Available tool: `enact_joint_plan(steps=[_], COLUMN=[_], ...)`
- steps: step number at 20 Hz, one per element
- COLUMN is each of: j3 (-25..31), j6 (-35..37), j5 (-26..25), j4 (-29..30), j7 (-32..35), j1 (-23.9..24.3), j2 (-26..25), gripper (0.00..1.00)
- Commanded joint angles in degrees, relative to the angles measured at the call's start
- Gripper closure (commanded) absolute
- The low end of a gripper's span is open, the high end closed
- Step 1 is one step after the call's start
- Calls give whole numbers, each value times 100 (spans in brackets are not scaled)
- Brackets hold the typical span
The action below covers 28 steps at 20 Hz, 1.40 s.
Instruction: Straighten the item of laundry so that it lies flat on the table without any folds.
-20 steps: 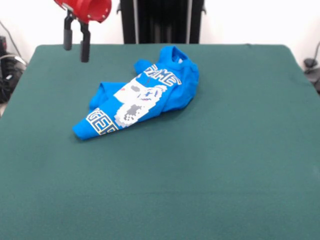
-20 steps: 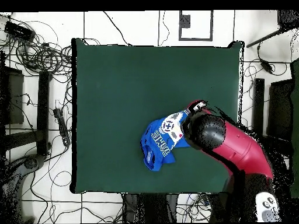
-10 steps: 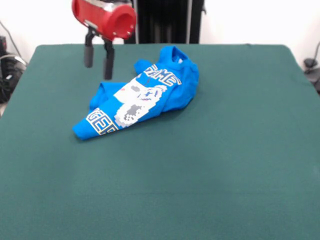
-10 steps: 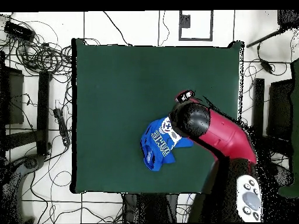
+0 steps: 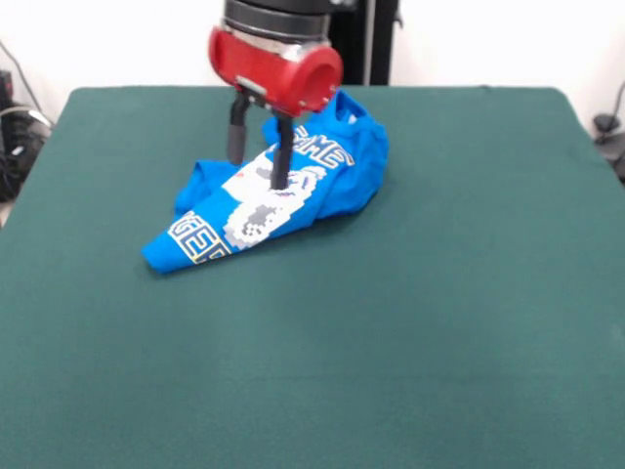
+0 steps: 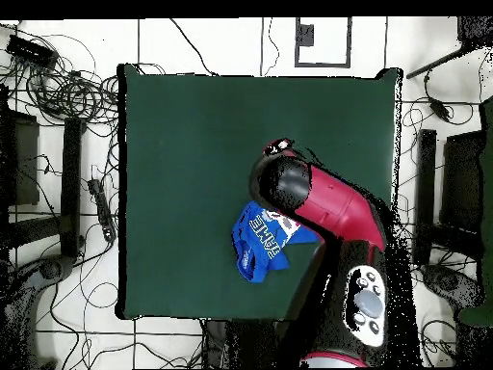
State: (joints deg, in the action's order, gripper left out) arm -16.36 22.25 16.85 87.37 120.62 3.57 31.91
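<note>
The bright blue T-shirt (image 5: 283, 191) lies crumpled and folded on the dark green table (image 5: 410, 322), left of centre toward the far side, its white lettering and pixelated graphic facing up. My gripper (image 5: 258, 162) hangs from the red arm above the table just in front of the shirt, on its near side, its two black fingers (image 5: 282, 161) spread apart and open, holding nothing. In the overhead view the red arm (image 6: 318, 207) covers part of the shirt (image 6: 258, 241); the gripper itself is hidden there under the arm.
The table's (image 6: 193, 145) cloth stretches wide on all sides of the shirt. Cables and stands (image 6: 58, 87) lie on the floor around the table. The robot's black pedestal (image 5: 332, 39) stands at the far edge.
The arm has moved a short way rightward and toward the table's near side, so the open gripper now hangs just in front of the shirt. The shirt has not moved.
</note>
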Motion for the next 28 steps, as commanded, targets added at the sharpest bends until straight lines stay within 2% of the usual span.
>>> enact_joint_plan(steps=[1,7,12,20,28], j3=[-85,-139,-97,58,189], j6=[650,390,311,-316,-588], j5=[423,604,509,366,287], j4=[66,314,749,1616,2109], j7=[1869,1947,1772,1643,1478], j1=[-573,-847,-891,-877,-817], j2=[-488,-570,-379,-124,72], gripper=[0,0,0,0,0])
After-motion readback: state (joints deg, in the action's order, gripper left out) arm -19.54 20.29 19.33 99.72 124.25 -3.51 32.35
